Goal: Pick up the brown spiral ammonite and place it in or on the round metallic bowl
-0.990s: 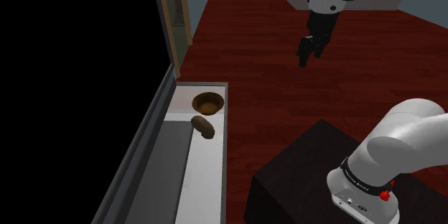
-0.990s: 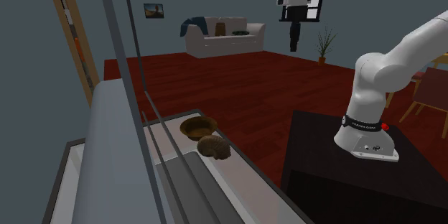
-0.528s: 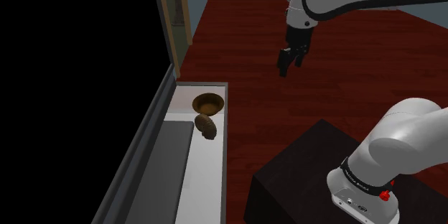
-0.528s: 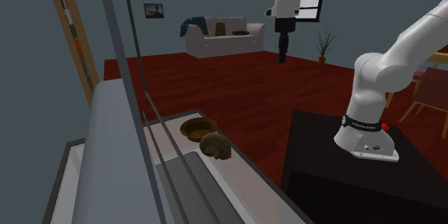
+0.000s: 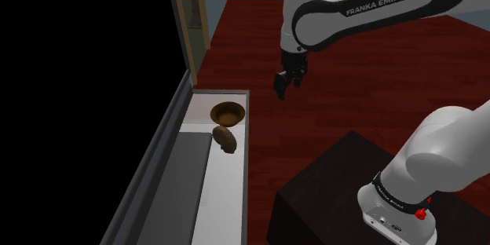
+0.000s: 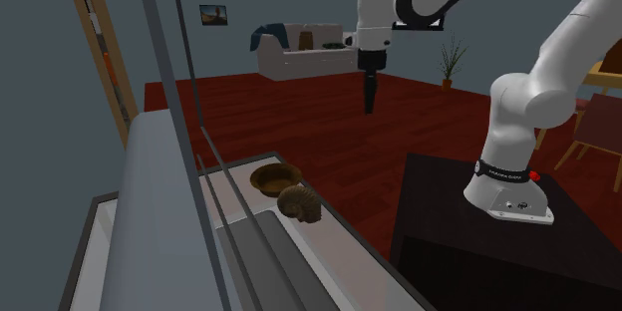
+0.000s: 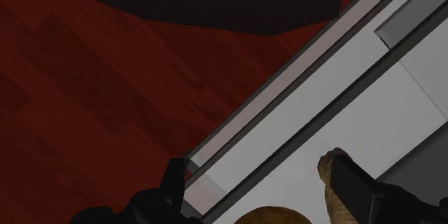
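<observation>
Hovering tool (image 5: 282, 89), fingers (image 7: 175, 181) apart, empty.

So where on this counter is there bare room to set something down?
The counter strip nearer the shoulder camera than the ammonite is bare, bordered by the grey recess on one side and its outer edge on the other. The far end is crowded: bowl and ammonite sit close together there.

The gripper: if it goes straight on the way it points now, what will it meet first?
Probably the white counter near its edge, beside the brown bowl; depth is unclear, so it may be the red floor instead.
</observation>
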Robot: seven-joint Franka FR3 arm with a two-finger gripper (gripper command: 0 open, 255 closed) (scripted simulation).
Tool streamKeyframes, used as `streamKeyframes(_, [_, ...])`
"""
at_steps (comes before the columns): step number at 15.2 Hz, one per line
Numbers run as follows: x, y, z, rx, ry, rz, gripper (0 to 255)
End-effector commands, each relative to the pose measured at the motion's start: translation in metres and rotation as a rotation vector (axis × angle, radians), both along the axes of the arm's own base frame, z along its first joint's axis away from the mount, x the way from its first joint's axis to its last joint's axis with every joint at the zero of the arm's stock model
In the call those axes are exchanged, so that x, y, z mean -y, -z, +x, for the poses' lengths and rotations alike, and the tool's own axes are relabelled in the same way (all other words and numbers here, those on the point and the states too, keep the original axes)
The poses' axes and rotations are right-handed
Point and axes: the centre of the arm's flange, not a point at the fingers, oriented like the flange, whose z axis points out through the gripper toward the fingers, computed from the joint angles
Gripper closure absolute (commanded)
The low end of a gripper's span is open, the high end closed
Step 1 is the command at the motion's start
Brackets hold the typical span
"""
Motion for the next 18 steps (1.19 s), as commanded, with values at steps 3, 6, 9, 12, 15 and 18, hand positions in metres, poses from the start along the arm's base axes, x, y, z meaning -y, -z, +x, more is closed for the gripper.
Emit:
streamKeyframes(3, [-0.035,0.031,0.023,0.004,-0.025,0.003,0])
streamKeyframes(6, [-0.062,0.054,0.04,0.005,-0.043,0.004,0])
streamKeyframes(9, [-0.089,0.077,0.058,0.007,-0.062,0.005,0])
streamKeyframes(12, [-0.116,0.099,0.074,0.009,-0.081,0.006,0])
streamKeyframes(15, [-0.144,0.122,0.091,0.01,-0.099,0.007,0])
streamKeyframes(18, [-0.172,0.145,0.106,0.012,-0.118,0.008,0])
